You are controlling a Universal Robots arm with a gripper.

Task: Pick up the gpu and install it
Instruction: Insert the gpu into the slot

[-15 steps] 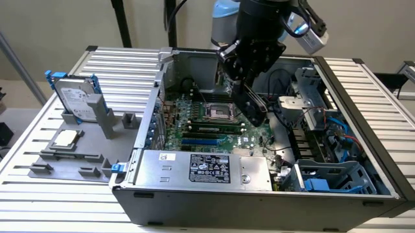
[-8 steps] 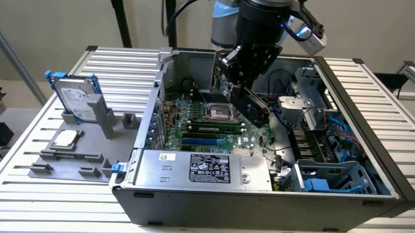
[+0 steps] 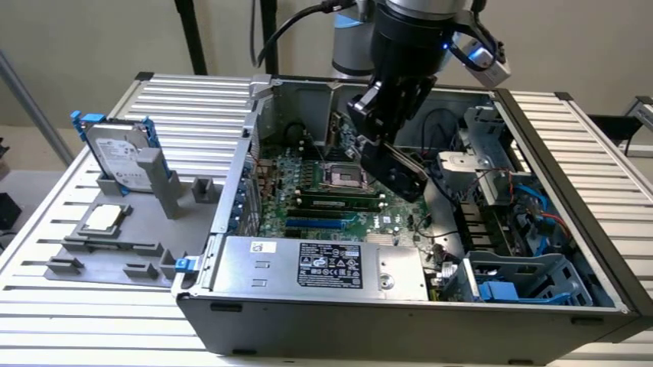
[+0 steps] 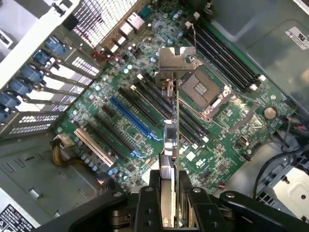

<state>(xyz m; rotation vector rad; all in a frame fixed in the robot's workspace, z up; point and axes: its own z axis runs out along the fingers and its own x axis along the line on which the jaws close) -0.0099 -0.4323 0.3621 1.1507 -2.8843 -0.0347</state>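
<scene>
Gripping the gpu in half-closed jaws above the motherboard mid-frame, lifted but not yet slotted.

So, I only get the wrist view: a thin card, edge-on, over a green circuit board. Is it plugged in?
Observer: No. The gripper holds the gpu, a thin black-faced card, tilted above the green motherboard.
Operator: Anything beside the computer?
Observer: At the exterior view's left, a silver hard drive with blue rails stands upright in a grey holder.
Operator: Alone?
Observer: No, a small square silver chip lies on that holder too.
</scene>
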